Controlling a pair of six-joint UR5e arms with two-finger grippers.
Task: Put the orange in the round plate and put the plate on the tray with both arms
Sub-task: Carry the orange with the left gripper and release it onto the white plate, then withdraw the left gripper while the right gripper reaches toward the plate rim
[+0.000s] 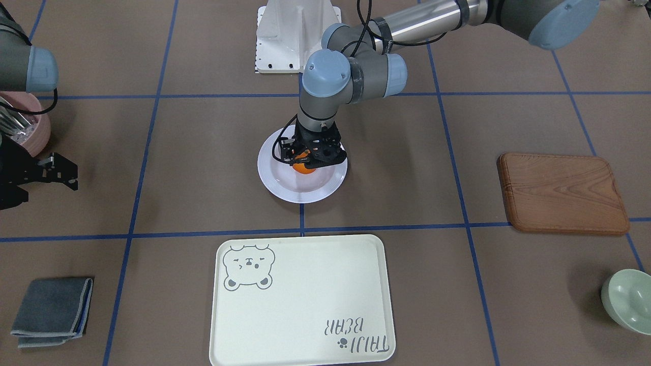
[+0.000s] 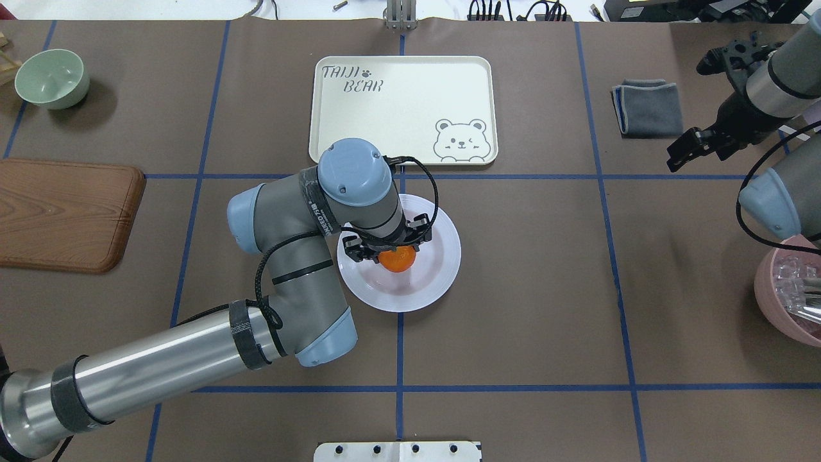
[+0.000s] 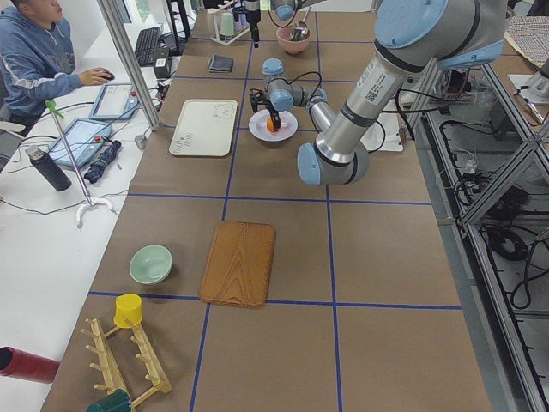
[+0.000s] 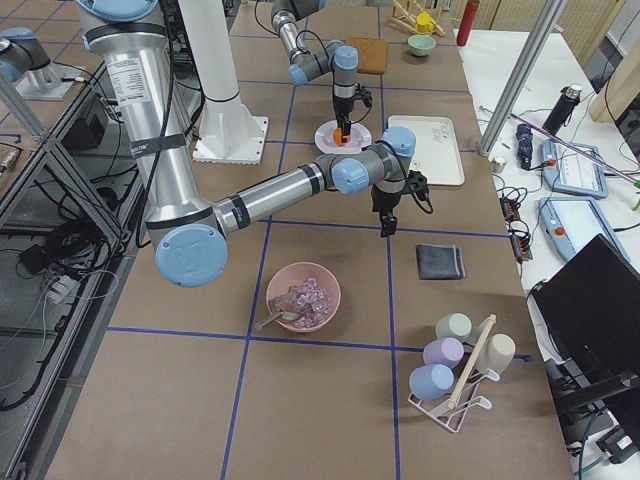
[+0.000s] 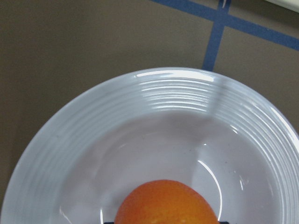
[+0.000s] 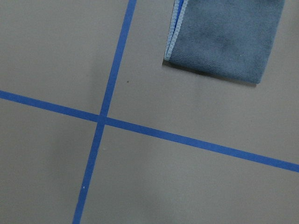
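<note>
The orange (image 2: 397,260) sits low over the well of the white round plate (image 2: 442,253) at mid-table. My left gripper (image 2: 389,249) reaches straight down over it, its fingers closed on the fruit's sides. The left wrist view shows the orange (image 5: 167,203) at its bottom edge with the ridged plate (image 5: 177,95) beneath. The cream tray (image 2: 410,83) with the bear drawing lies bare just beyond the plate. My right gripper (image 2: 689,112) hovers open at the far right, near a folded grey cloth (image 2: 648,106), holding nothing.
A brown wooden board (image 2: 64,215) and a pale-green bowl (image 2: 51,77) lie on the left side. A pink bowl (image 2: 792,295) with clear pieces stands at the right edge. Blue tape lines cross the brown table. A person sits at a side desk (image 3: 34,51).
</note>
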